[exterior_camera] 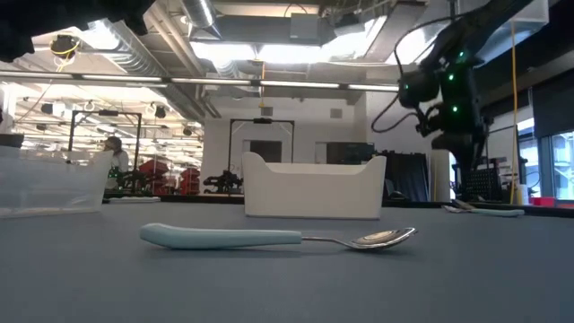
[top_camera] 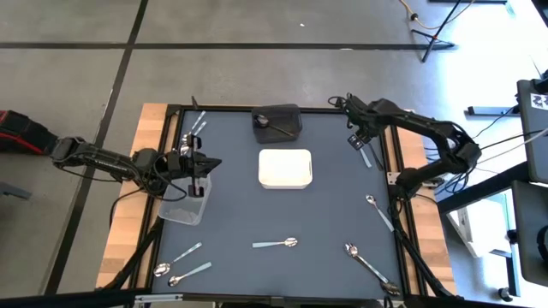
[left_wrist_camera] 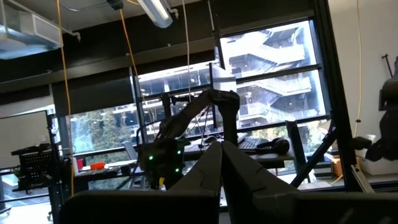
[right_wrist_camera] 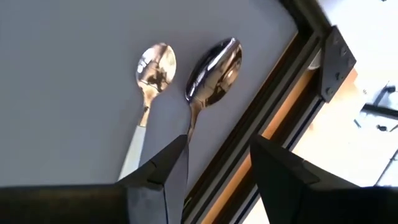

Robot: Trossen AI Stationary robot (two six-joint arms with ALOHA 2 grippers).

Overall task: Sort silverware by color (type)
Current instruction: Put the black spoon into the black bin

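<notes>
1. Most of the silverware is seen loose on the counter [top_camera: 231, 205], so the sorting is judged to be at an early stage.
2. One spoon [top_camera: 276, 244] with a pale handle lies near the front middle; two spoons [top_camera: 181, 263] lie at the front left corner, and a further pair [top_camera: 370, 267] at the front right.
3. Another spoon [top_camera: 378, 211] lies along the right edge, and two more [top_camera: 198, 125] rest at the far left corner, beyond the clear container [top_camera: 184, 205].
4. A dark container [top_camera: 276, 123] at the far middle appears to hold one utensil already; the white container [top_camera: 285, 168] at the centre cannot be seen to hold anything.
5. The right gripper [right_wrist_camera: 217, 165] is held low over a pair of spoons [right_wrist_camera: 186, 78] at the far right edge, its fingers spread apart with the darker handle between them; nothing is gripped yet.
6. The left gripper [top_camera: 204, 164] is held above the clear container with its fingers pressed together and empty.
7. Nearly all pieces are therefore judged left to be sorted, the pair under the right gripper being the likely next pick.
</notes>
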